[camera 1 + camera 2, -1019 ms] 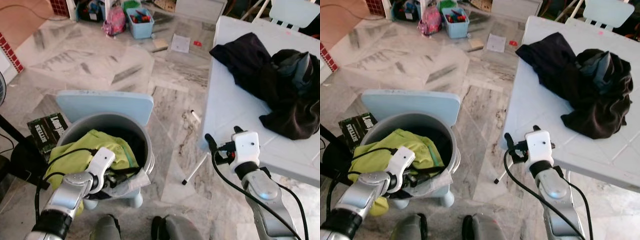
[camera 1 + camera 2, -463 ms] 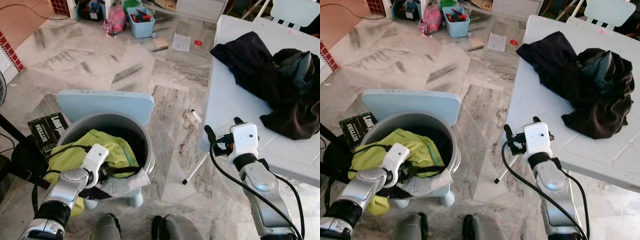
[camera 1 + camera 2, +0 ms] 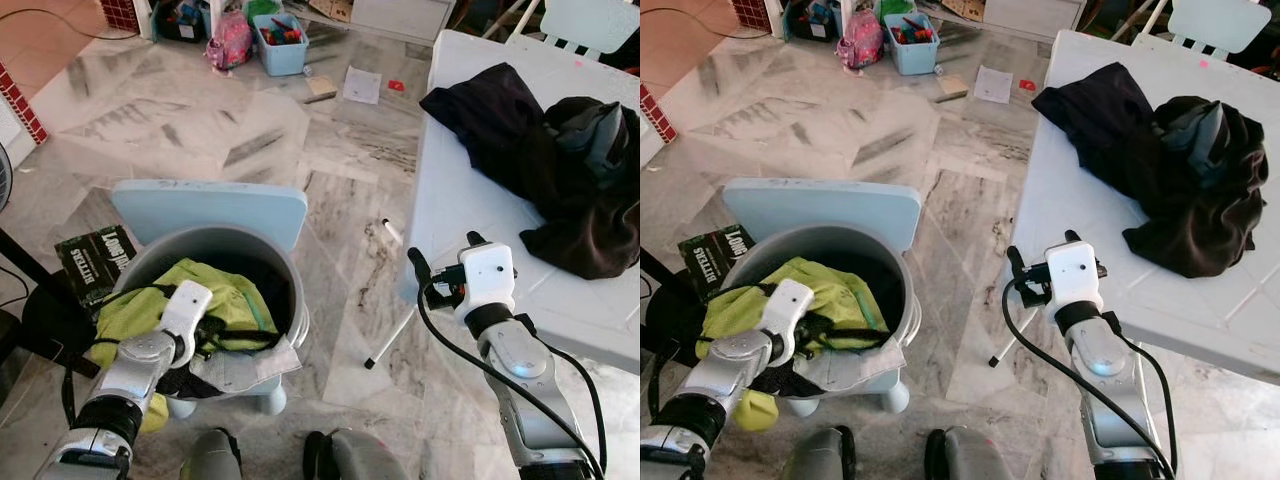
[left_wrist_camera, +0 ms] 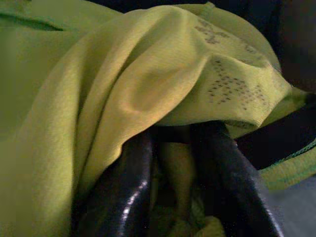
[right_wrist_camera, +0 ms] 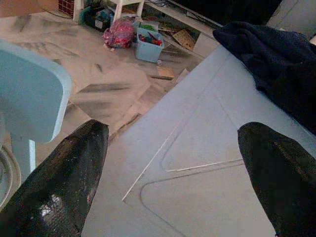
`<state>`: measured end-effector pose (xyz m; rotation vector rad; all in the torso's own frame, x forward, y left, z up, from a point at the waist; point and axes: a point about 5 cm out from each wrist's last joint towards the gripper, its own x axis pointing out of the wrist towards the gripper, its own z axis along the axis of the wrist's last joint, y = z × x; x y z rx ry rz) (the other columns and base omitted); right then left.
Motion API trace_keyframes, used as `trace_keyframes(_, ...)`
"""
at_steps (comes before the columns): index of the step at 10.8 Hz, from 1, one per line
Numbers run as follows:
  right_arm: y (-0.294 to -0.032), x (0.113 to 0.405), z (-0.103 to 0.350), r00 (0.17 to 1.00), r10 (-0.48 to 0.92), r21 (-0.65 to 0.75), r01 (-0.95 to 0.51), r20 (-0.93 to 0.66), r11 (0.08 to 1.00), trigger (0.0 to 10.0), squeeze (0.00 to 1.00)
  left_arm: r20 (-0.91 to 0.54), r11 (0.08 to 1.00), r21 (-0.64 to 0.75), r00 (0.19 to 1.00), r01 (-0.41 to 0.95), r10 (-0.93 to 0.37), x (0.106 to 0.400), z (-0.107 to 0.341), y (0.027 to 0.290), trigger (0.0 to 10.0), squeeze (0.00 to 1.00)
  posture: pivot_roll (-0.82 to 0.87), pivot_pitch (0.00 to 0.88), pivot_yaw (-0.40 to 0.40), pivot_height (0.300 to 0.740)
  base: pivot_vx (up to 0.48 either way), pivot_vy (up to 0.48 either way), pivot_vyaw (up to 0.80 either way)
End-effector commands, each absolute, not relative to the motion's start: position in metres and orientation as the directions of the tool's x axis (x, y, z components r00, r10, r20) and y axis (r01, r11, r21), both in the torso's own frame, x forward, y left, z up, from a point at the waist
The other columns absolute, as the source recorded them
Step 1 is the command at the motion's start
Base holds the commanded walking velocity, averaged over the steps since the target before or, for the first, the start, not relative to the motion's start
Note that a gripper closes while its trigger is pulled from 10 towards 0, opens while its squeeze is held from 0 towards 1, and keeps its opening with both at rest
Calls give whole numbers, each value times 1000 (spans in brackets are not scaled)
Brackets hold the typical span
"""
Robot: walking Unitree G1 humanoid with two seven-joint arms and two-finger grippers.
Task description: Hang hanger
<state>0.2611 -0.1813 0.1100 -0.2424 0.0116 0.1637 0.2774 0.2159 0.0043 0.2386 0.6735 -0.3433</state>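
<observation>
A lime green garment [image 3: 160,305] lies heaped in a grey bucket [image 3: 285,270] just before me on the left. My left gripper [image 3: 262,340] reaches into the bucket, its black fingers [image 4: 123,187] closed with a fold of the green garment [image 4: 148,84] between them. Dark cloth lies deeper in the bucket, under the green one. My right gripper [image 3: 443,252] hovers at the near edge of the white table [image 3: 450,190], open, with nothing between its fingers [image 5: 59,182].
The bucket stands on a light blue chair [image 3: 210,205]. A pile of dark clothes [image 3: 540,150] lies on the table at the right. A black box [image 3: 90,262] lies on the marble floor at left, and toy bins [image 3: 280,40] stand far back.
My left gripper has drawn back a little toward my left, with the green garment bunching around it. The right gripper has risen slightly to the table edge.
</observation>
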Motion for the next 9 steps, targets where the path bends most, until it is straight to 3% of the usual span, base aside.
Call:
trace_keyframes(1,-185,260,107,989,143,-247,-149,-41,958,10000,0,-633,922,99,739,373,-231,280,5,214,0,0,-79,147,-140,740,0,0,0)
trace_keyframes(7,-184,264,105,991,126,-258,-131,-35,957,10000,0,-487,952,87,846,293,-216,303,30,213,0,0,-64,136,-136,740,0,0,0)
trace_keyframes(8,-183,265,105,992,123,-257,-127,-32,958,10000,0,-437,956,65,869,286,-230,310,41,210,0,0,-62,135,-134,740,0,0,0)
trace_keyframes(9,-182,266,104,992,120,-258,-123,-27,958,10000,0,-295,960,10,919,278,-263,325,69,203,0,0,-53,128,-130,740,0,0,0)
